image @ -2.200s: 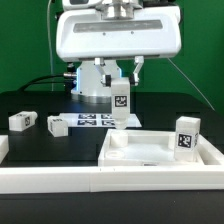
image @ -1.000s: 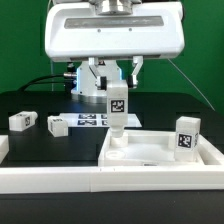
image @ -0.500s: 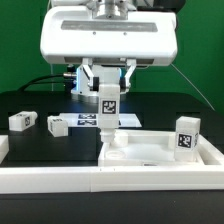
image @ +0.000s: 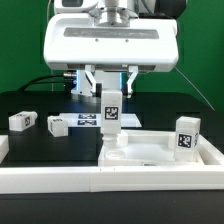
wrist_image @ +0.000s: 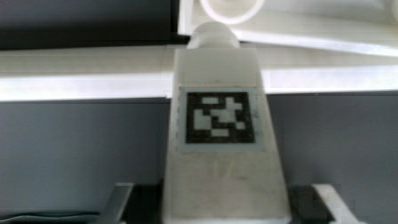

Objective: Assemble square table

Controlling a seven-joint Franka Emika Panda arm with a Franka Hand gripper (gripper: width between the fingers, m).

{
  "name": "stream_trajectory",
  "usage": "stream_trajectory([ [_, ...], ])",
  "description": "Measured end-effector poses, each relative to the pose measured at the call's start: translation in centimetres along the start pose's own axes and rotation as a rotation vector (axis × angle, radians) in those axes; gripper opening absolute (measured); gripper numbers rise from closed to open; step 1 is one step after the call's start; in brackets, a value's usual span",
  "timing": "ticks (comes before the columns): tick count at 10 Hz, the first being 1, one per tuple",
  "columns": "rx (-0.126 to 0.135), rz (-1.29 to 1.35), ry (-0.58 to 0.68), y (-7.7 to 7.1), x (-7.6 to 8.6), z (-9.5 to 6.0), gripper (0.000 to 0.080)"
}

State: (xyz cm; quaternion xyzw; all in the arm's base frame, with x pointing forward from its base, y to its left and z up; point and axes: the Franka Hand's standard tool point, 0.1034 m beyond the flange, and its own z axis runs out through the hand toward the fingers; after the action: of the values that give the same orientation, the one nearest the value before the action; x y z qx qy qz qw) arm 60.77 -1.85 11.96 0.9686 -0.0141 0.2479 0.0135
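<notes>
At frame centre, the gripper clamps a leg upright over the top, at its left corner; another leg seems fitted at right, and two more legs lie loose at left.

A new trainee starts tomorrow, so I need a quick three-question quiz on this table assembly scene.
1. True or false: the gripper is empty.
2. How many legs lie loose on the black surface, outside the top?
3. The held leg is: A) upright at the top's near corner on the exterior view's left; B) flat in the top's middle; C) lying beside the top.
Key: 1 false; 2 two; 3 A.
</notes>
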Motion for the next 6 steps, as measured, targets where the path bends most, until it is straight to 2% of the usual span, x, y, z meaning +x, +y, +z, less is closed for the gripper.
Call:
stream_trajectory([
  [3, 0.002, -0.006, -0.019, -0.44, -1.18, 0.48, 0.029],
  [6, 0.004, -0.009, -0.025, -0.56, -1.36, 0.64, 0.029],
])
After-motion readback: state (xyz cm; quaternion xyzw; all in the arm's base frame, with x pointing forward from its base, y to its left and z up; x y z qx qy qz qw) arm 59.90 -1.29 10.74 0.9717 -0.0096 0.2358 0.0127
